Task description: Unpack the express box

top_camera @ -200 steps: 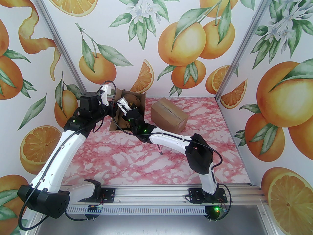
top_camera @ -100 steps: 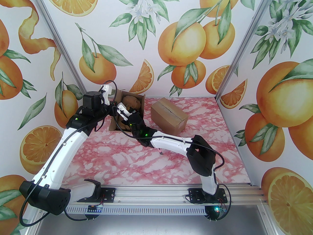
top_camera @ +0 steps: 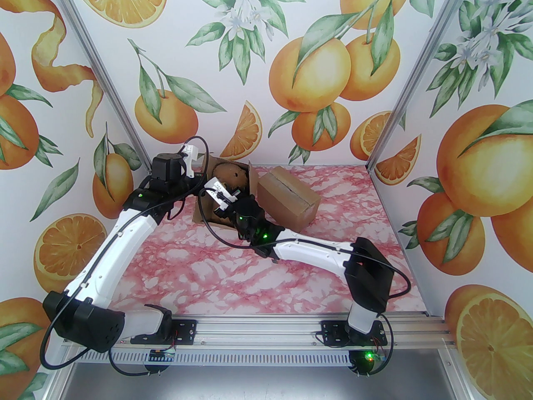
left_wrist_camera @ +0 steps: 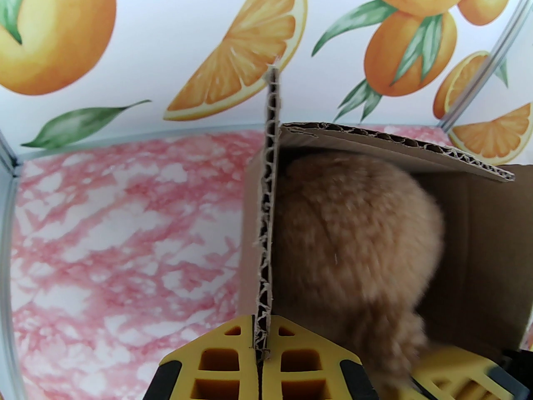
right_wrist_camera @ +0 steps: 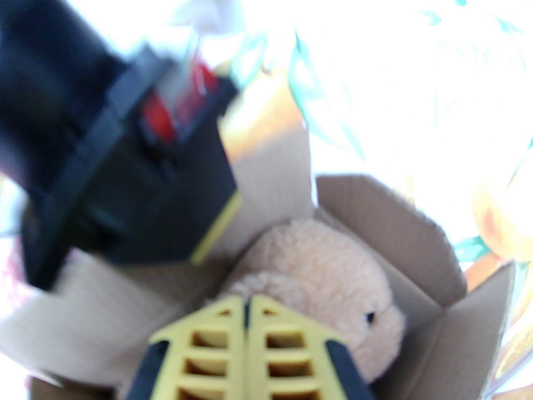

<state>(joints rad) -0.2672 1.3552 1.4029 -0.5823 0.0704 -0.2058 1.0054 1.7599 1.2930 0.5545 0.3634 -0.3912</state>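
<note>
- Left gripper point(left_wrist_camera: 262, 321): clenched on the edge of the upright cardboard flap point(left_wrist_camera: 269, 173) of the express box point(left_wrist_camera: 479, 240).
- Right gripper point(right_wrist_camera: 248, 302): jaws pressed together inside the box, tips against the plush toy point(right_wrist_camera: 329, 273); view is blurred, so a pinch on the fur cannot be confirmed.
- Left arm point(top_camera: 120, 240): elbow high at near left, forearm angled down to the box's left side.
- Right arm point(top_camera: 316, 252): elbow at right, forearm reaching left over the table point(top_camera: 250, 277).
- Box stands far left, just beside a closed carton point(top_camera: 287, 198).
</note>
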